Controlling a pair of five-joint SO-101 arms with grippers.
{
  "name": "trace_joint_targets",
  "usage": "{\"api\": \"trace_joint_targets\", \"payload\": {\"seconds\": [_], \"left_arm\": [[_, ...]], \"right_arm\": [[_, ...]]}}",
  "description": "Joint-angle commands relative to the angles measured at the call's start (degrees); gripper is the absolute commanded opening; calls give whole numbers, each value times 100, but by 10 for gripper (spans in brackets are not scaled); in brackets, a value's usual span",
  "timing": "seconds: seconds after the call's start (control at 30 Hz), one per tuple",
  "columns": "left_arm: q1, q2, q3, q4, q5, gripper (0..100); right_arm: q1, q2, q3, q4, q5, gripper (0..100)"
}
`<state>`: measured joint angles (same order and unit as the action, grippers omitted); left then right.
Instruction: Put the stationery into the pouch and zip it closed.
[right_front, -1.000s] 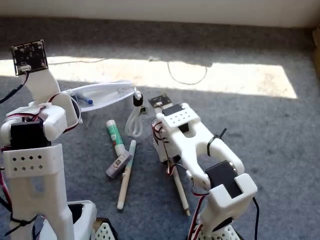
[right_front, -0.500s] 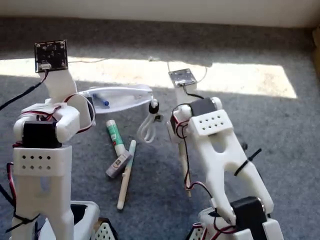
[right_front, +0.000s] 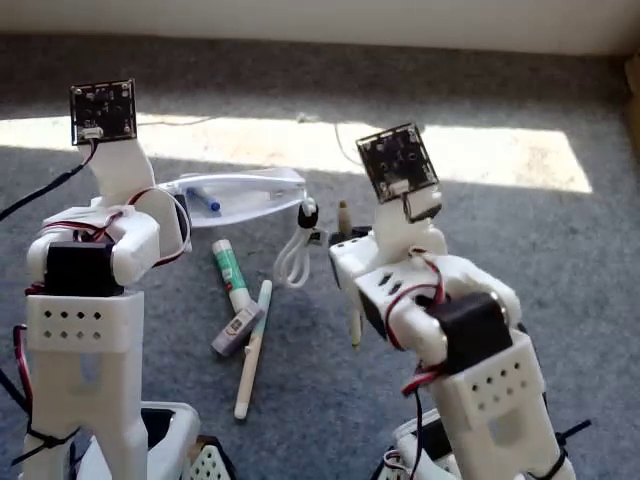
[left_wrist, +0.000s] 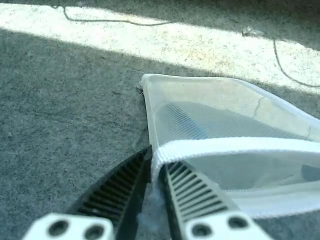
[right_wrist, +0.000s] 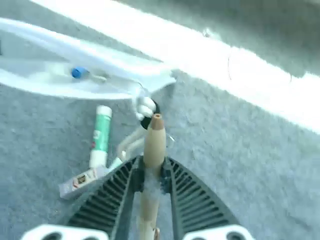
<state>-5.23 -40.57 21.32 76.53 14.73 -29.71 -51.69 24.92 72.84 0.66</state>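
My left gripper (left_wrist: 155, 161) is shut on the rim of the white mesh pouch (left_wrist: 225, 125), holding its mouth up off the carpet. In the high view the pouch (right_front: 245, 195) lies behind the loose items with a blue-capped pen (right_front: 203, 200) inside. My right gripper (right_wrist: 151, 172) is shut on a beige pen (right_wrist: 152, 142), which is held off the floor and nearly upright (right_front: 345, 215), just right of the pouch's end. A green-and-white glue stick (right_front: 228, 268), a small eraser (right_front: 235, 330) and a white pen (right_front: 252, 350) lie on the carpet between the arms.
The pouch's white cord loop (right_front: 292, 258) with a black toggle (right_front: 308, 212) trails on the grey carpet (right_front: 560, 260) beside the held pen. A thin cable (right_front: 375, 160) curls across the sunlit strip behind.
My right arm has lifted the beige pen off the carpet and swung upright with it. The left arm shifted the pouch slightly right, then held still.
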Motion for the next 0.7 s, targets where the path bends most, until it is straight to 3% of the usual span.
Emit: {"api": "trace_joint_targets", "payload": {"seconds": [0.0,0.5,0.67], "left_arm": [[119,-31,-286,35,9,6],[119,-48,-286,35,0,6],[119,-48,-286,35,0,6]], "right_arm": [[-505,-514,-154,-787,18,5],[-1121,-567,-127,-3829,44,5],[-1130,-567,532,-4989,53,5]]}}
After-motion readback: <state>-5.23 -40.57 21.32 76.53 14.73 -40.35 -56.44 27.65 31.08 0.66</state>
